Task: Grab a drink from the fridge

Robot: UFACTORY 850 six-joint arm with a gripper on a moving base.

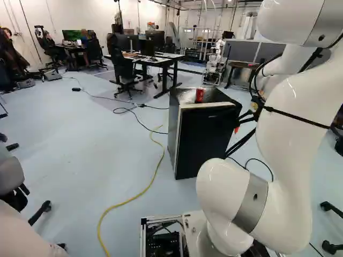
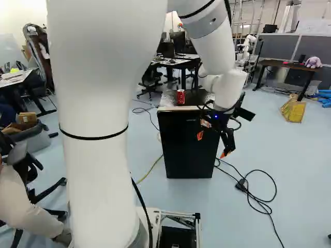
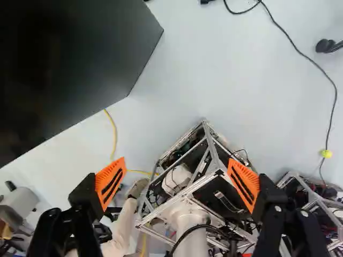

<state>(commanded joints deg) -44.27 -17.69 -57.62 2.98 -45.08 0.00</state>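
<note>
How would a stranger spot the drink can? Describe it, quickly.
Look for the boxy black fridge standing ahead. On its top, close to the front edge, a small can stands upright. Its bright red body sets it apart from the black fridge and the orange-tipped hand nearby.

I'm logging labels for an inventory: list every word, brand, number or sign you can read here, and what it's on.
No text is readable.
Red can on the fridge: any print is too small.
Fridge front: no lettering visible.
Far monitor: too small to read.
</note>
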